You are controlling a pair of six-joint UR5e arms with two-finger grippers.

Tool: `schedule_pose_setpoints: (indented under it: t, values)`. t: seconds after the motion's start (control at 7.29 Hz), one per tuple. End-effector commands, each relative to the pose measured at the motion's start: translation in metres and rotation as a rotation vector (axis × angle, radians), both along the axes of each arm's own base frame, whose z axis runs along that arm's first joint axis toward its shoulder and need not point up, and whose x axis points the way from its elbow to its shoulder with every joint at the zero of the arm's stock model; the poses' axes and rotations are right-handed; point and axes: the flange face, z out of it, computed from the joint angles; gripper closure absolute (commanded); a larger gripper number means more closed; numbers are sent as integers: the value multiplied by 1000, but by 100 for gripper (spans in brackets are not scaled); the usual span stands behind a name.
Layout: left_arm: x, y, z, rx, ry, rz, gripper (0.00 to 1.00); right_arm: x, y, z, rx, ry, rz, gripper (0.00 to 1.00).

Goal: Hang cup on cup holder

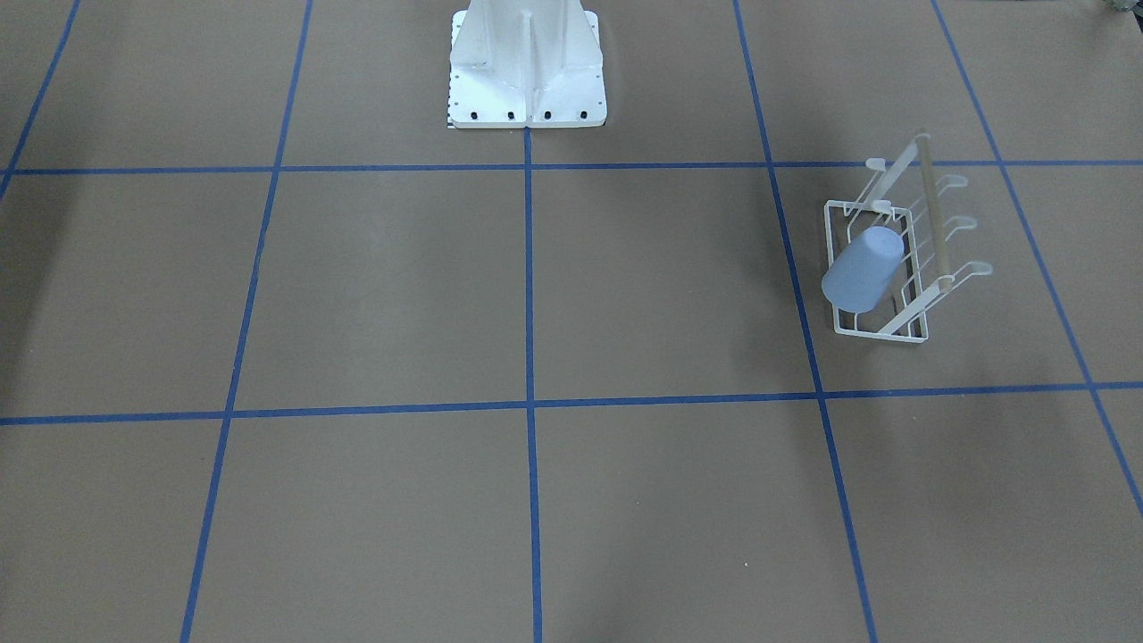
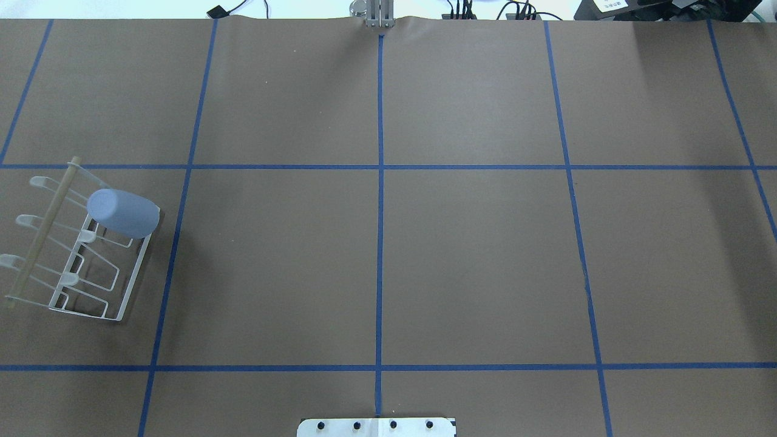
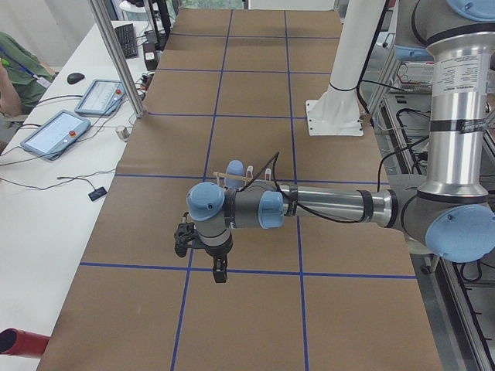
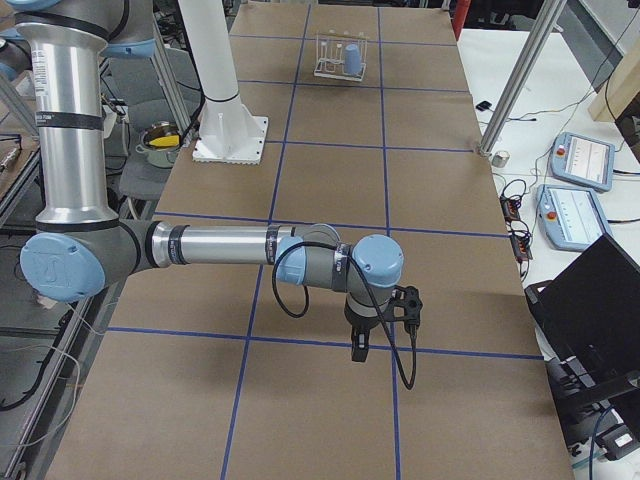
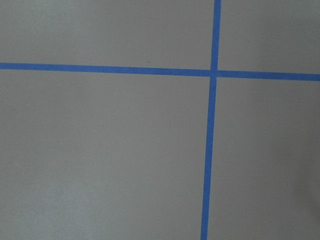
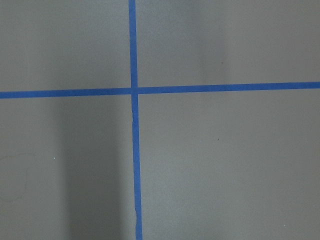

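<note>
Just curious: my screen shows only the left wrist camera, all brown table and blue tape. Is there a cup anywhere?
Observer: Yes. Overhead, the pale blue cup sits tilted on the white cup holder, near the left edge of the table.
Visitor: Is a claw holding it?
Observer: No. The left side view shows the left claw over bare table, apart from the cup.
Visitor: And the other?
Observer: In the right side view, the right claw hangs far from the cup holder.

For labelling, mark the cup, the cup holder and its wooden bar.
cup (image 2: 124,213), overhead view, its side wall.
cup holder (image 2: 70,278), overhead view, a rounded prong tip.
wooden bar (image 2: 42,231), overhead view, mid-length.
</note>
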Motion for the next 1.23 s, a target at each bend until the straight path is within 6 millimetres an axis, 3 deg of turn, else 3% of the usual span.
schedule_pose_setpoints:
  t: [0.0, 1.1]
  values:
    - [0, 2, 4, -9, 1, 0, 2, 0, -6, -7, -6, 12, 20, 0]
    - [1, 7, 8, 3, -1, 6, 2, -6, -3, -16, -17, 8, 41, 0]
